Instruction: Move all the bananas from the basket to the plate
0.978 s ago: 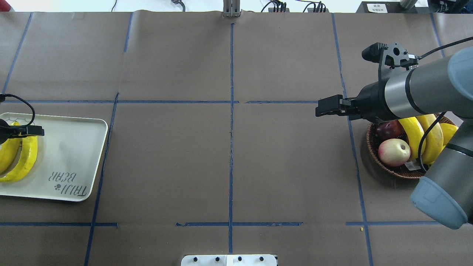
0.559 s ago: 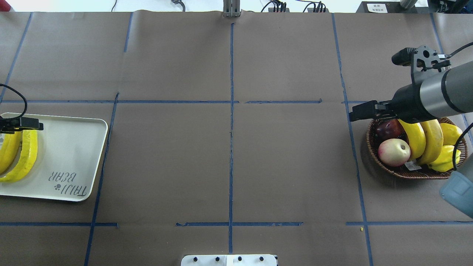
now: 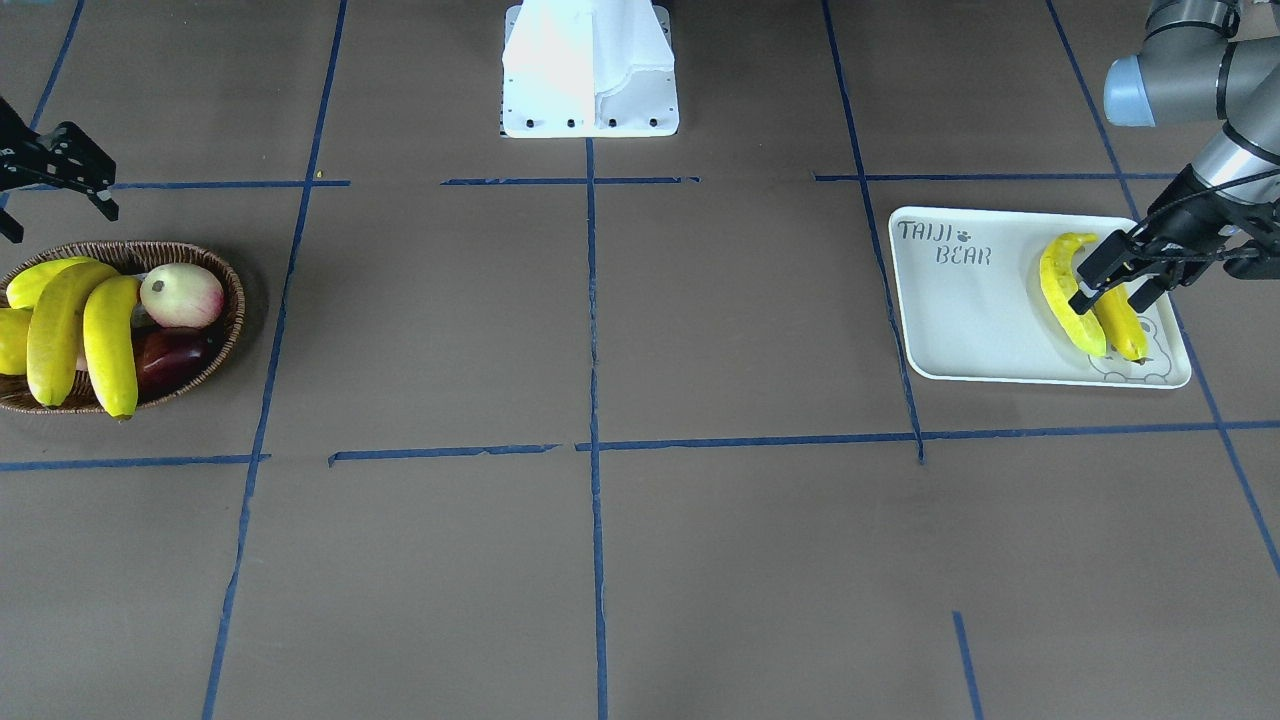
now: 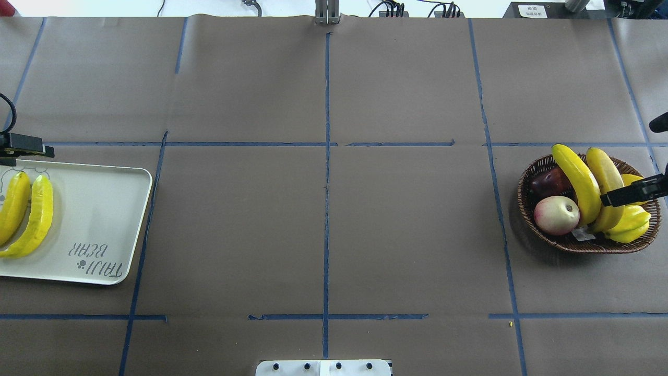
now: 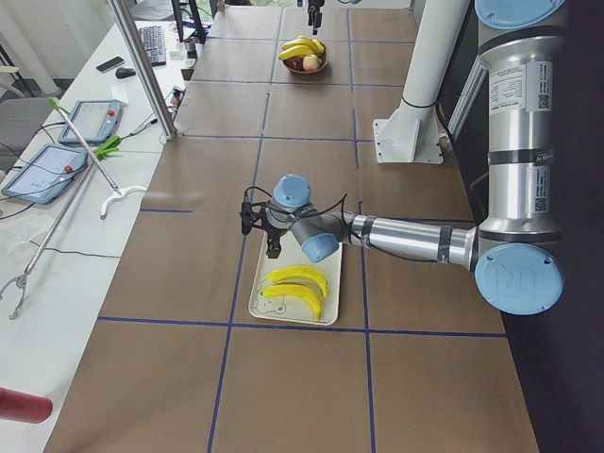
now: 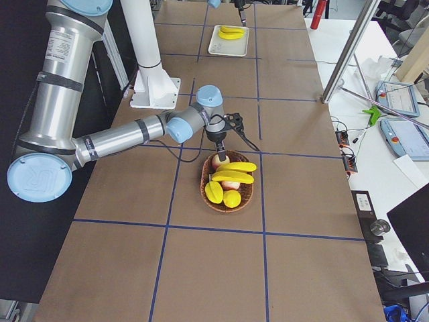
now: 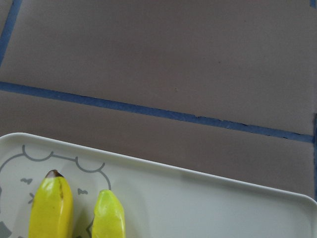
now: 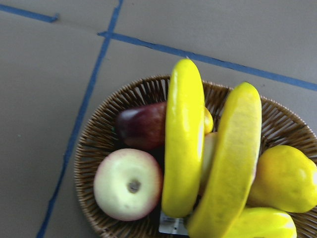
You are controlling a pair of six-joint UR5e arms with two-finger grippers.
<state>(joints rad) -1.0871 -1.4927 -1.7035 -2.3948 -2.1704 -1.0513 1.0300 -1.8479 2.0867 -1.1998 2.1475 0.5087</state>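
Observation:
Two bananas (image 4: 576, 183) (image 4: 608, 185) lie across the top of the wicker basket (image 4: 524, 209) at the right; the right wrist view shows them side by side (image 8: 183, 139) (image 8: 230, 168). Two more bananas (image 4: 36, 216) (image 4: 13, 206) lie on the white plate (image 4: 104, 209) at the left. My left gripper (image 3: 1110, 297) is open and empty, raised over the plate's bear corner; the banana tips (image 7: 49, 208) show below it. My right gripper (image 3: 60, 220) is open and empty above the basket's right side; one finger (image 4: 629, 192) shows over the basket.
The basket also holds a pink-cream apple (image 4: 557, 215), a dark red apple (image 4: 548, 181) and stubby yellow-green fruits (image 4: 631, 222). The robot's white base (image 3: 590, 70) stands at the near middle edge. Blue tape lines cross the brown table.
My right arm has drawn back to the right, from left of the basket to over it. My left gripper has moved off the bananas toward the plate's far edge.

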